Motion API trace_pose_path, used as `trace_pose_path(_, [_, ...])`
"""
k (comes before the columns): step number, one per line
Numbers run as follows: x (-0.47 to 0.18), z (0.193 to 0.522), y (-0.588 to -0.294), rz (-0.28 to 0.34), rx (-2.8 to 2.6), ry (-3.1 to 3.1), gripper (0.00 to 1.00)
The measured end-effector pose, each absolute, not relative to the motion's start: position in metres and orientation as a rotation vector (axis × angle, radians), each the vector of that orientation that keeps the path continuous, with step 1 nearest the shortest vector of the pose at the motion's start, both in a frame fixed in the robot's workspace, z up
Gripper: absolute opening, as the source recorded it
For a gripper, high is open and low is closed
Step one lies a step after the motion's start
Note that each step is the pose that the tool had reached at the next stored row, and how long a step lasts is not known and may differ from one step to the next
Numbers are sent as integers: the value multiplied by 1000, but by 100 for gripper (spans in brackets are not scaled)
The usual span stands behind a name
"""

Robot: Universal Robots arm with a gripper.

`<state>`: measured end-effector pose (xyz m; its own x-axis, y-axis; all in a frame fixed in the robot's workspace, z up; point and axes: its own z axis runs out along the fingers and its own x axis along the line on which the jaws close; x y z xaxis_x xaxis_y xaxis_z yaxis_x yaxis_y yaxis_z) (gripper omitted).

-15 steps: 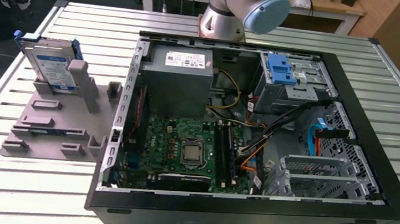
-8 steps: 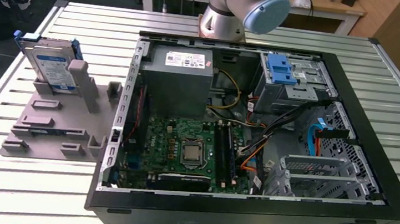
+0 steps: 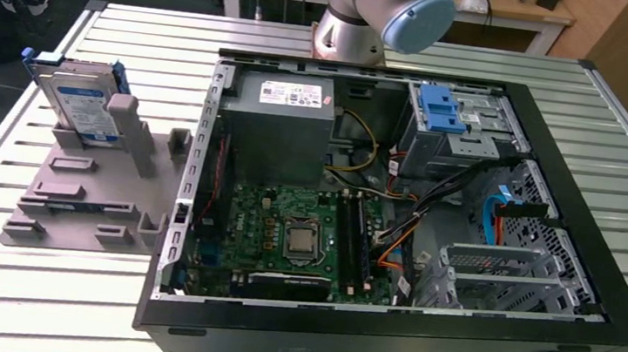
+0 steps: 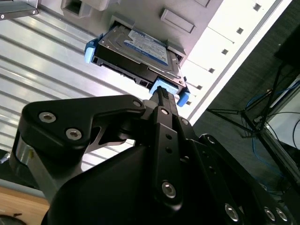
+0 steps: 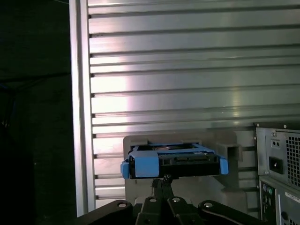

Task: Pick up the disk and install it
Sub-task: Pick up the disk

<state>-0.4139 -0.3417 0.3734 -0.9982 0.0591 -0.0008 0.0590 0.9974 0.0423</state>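
- Currently I'm seeing the disk [image 3: 74, 103] standing on edge in the grey holder [image 3: 77, 204], near the desk's [image 3: 625, 104] edge at the exterior view's left, beside the open computer case [image 3: 390, 342].
- The claw [image 5: 162, 180] is sitting pressed together and empty, aiming at the disk's blue rail.
- I'm worrying that closing in like this would be ramming the rail and tipping the disk.

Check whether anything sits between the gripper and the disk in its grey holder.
Nothing visible does. In the second wrist view the gripper is right at the disk, by its blue rail frame, with nothing between them. The disk stands on edge in the grey holder, outside the computer case.
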Motion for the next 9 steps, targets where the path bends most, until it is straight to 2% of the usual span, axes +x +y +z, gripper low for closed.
trace_pose_path(9, [-414, 373, -342, 67, -91, 3140, 11])
